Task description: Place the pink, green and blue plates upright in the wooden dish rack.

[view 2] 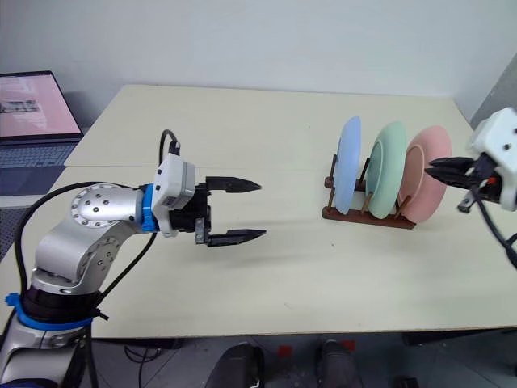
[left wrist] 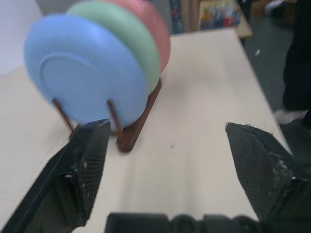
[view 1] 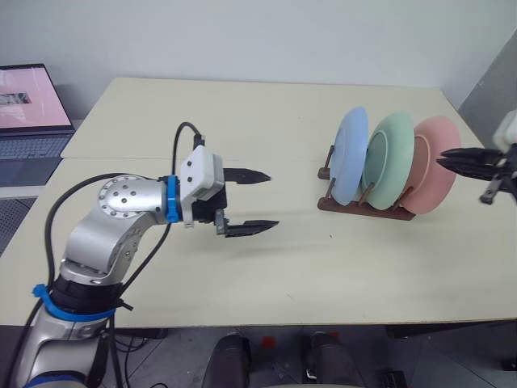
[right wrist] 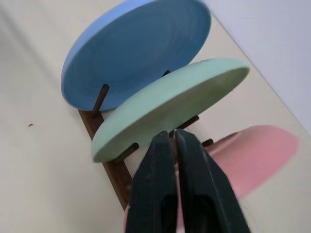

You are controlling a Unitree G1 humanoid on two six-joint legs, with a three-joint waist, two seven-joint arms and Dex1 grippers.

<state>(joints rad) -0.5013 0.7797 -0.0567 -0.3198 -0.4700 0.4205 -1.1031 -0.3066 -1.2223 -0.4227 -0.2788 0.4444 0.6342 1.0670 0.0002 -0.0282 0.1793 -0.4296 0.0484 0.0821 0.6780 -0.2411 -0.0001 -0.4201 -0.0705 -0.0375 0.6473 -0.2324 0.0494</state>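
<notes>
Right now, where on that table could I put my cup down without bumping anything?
Bare tabletop stretches behind the left gripper, and between it and the dish rack. It's crowded at the rack, where the blue plate, green plate and pink plate stand beside the right gripper.

Three plates (view 1: 388, 151) stand in the rack (view 1: 363, 208) right of the laptop (view 1: 32, 121)

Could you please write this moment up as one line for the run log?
blue, green, pink round plates: upright in dark wooden dish rack | left claw: open, empty | right claw: beside pink plate, holding nothing
</notes>
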